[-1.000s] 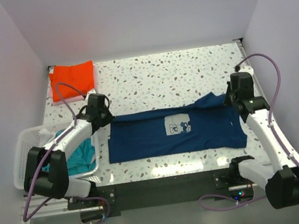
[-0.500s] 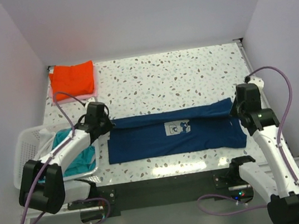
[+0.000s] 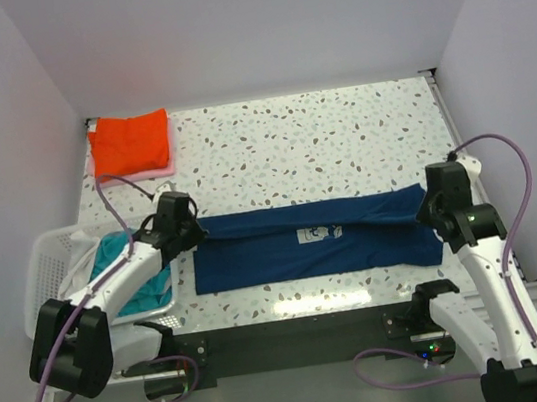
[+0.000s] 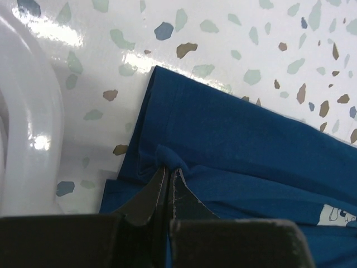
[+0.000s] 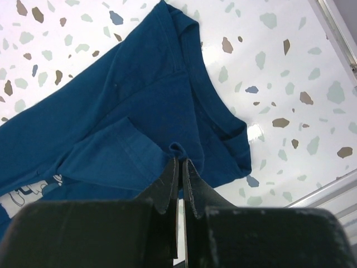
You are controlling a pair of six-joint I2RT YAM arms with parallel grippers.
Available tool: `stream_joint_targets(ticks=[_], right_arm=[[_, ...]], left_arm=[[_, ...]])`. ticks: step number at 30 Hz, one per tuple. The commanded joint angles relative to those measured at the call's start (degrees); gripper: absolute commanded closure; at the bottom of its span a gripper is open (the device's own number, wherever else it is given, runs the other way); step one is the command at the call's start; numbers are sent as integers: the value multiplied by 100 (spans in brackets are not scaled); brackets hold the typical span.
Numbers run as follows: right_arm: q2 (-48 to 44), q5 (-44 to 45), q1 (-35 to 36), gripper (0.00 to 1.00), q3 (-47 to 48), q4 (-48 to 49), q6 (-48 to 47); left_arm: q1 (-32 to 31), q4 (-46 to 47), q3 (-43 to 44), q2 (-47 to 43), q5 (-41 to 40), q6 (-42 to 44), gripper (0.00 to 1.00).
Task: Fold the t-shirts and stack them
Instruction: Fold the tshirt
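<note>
Both arms had drawn the far edge of the navy t-shirt (image 3: 315, 240) nearer, leaving it a long band across the desk (image 3: 321, 143), left fingers (image 4: 152, 196) and right fingers (image 5: 166, 184) each clamped on a pinch at its ends, apt holds for seemingly limp, light cloth.

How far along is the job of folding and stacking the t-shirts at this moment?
Done: the orange-red t-shirt lies folded on the pink t-shirt at the far left corner. In hand: the navy t-shirt lies part folded lengthwise, with the left gripper and right gripper each shut on an end of its upper layer. Still to do: finishing that fold, stacking it, and the teal t-shirt in the basket.
</note>
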Motion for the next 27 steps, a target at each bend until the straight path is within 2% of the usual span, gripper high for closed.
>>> stream_joint_targets(ticks=[1, 5, 6, 8, 9, 10, 11, 12, 13, 14, 16, 17, 18, 21, 27], right_arm=[[45, 142, -26, 100, 1, -207, 197], [125, 160, -26, 99, 28, -338, 320], [133, 134, -26, 98, 45, -391, 346], [81, 98, -26, 88, 115, -593, 495], [29, 107, -26, 84, 142, -663, 565], [-111, 107, -26, 74, 203, -760, 636], [-208, 98, -26, 65, 238, -804, 654], [-305, 98, -26, 58, 282, -839, 645], [-497, 168, -26, 37, 378, -936, 680], [-586, 195, -26, 34, 440, -971, 680], [-753, 134, -26, 24, 616, -989, 706], [-885, 46, -17, 16, 660, -972, 707], [-929, -33, -26, 1, 721, -911, 689], [-983, -349, -26, 1, 810, -682, 523], [-729, -946, -26, 1, 723, -234, 223]], left_arm=[[-25, -61, -159, -157, -147, -168, 100], [-43, -122, -274, -218, -155, -221, 100], [-43, -183, -283, -253, -182, -273, 94], [-60, -507, -248, -411, -366, -344, 91], [-69, -657, -230, -499, -427, -422, 77], [-78, -954, -187, -717, -584, -475, 64], [-78, -1122, -134, -850, -656, -528, 62], [-78, -1281, -81, -999, -726, -598, 56], [-87, -1561, 24, -1288, -840, -642, 50], [-95, -1694, 94, -1439, -858, -686, 34], [-113, -1792, 261, -1798, -815, -696, 14], [-113, -1783, 305, -1879, -771, -687, 1], [-122, -1748, 393, -1932, -710, -635, 0], [-157, -1555, 560, -1889, -490, -503, 0], [-385, -1134, 850, -1160, -261, -336, 0]])
